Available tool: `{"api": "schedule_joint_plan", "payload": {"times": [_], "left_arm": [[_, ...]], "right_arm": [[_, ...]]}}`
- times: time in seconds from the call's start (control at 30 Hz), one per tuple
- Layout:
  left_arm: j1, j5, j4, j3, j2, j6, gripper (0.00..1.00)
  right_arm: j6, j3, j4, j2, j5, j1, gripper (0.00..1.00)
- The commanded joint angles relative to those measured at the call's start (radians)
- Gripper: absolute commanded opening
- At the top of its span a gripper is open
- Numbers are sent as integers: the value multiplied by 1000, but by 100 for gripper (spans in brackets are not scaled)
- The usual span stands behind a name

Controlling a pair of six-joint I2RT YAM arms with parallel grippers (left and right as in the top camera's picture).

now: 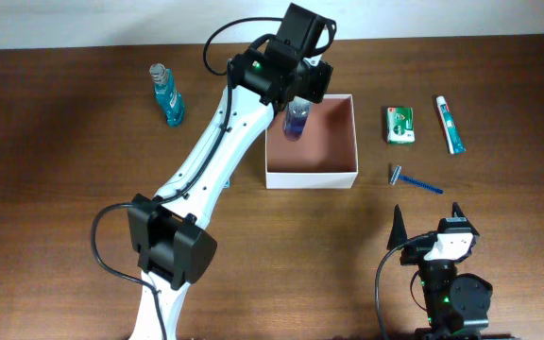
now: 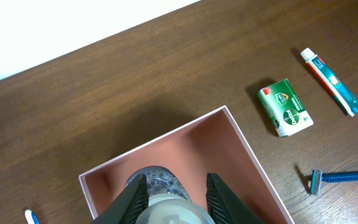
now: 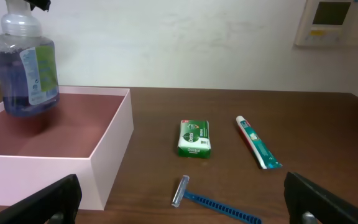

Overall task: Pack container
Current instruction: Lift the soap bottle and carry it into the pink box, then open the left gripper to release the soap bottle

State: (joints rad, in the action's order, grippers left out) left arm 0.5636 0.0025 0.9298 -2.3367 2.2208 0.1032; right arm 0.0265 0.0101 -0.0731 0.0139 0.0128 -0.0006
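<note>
Item one, container [image 1: 312,178]: square box with white walls and a pinkish-brown floor, open top facing up, sitting flat on the table [image 1: 83,161] at mid-width, toward the far side; being square it has no long axis, and its walls run parallel with the table edges. Item two, purple bottle [image 1: 297,121]: inside the container's far-left corner, roughly upright, long axis vertical, cap uppermost; whether its base touches the floor I cannot tell. Item three, my left gripper [image 2: 169,199]: partly closed, fingers pinching the purple bottle at its neck from above, one on each side. Item four, my right gripper [image 1: 430,215]: spread wide, holding and touching nothing, near the front edge, well apart from the container and to its right. Item five, razor [image 1: 414,179]: blue handle, lying flat just right of the container's front-right corner. Item six, soap box [image 1: 400,125]: green, flat, right of the container. Item seven, toothpaste tube [image 1: 450,125]: flat, just right of the soap box. Item eight, blue bottle [image 1: 167,94]: standing well left of the container
</note>
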Motion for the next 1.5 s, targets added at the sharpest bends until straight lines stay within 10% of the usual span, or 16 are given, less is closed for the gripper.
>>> {"api": "schedule_joint_plan", "payload": {"times": [0.0, 1.23, 1.3, 1.47], "left_arm": [[-24, -10, -13, -24, 15, 10, 20], [-76, -7, -18, -21, 122, 64, 22], [-76, -7, -8, -21, 122, 64, 46], [-76, -7, 9, -21, 123, 64, 49]], "right_arm": [[0, -5, -7, -10, -2, -6, 99], [0, -5, -7, -10, -2, -6, 99], [0, -5, -7, -11, -2, -6, 98], [0, -5, -7, -10, -2, -6, 99]]}}
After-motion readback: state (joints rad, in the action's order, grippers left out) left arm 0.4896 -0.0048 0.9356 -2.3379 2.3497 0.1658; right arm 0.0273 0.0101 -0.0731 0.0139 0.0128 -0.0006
